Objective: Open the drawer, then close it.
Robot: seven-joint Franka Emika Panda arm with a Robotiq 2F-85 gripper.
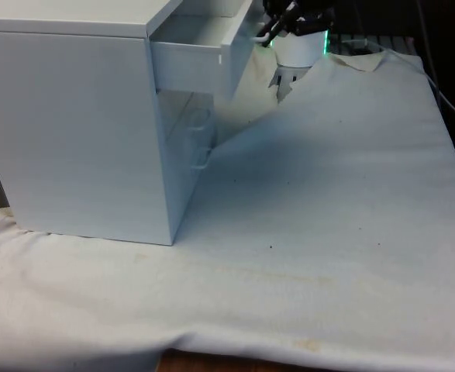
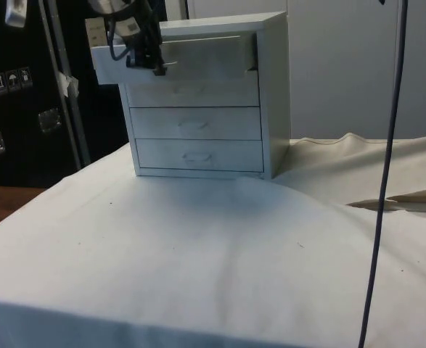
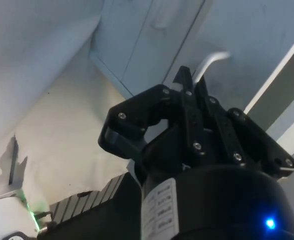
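A white chest of drawers stands at the front view's left with its side towards that camera. In the side view the chest faces the camera. Its top drawer is pulled partly out, and the drawer front juts past the three lower drawers, which are closed. My black gripper is at the front of the top drawer. In the side view the gripper hangs at the drawer's handle. In the wrist view the gripper is shut on the thin white handle.
The white cloth covers the table, with a raised fold beside the chest. A dark cable hangs down in the side view. A wooden table edge shows at the near side.
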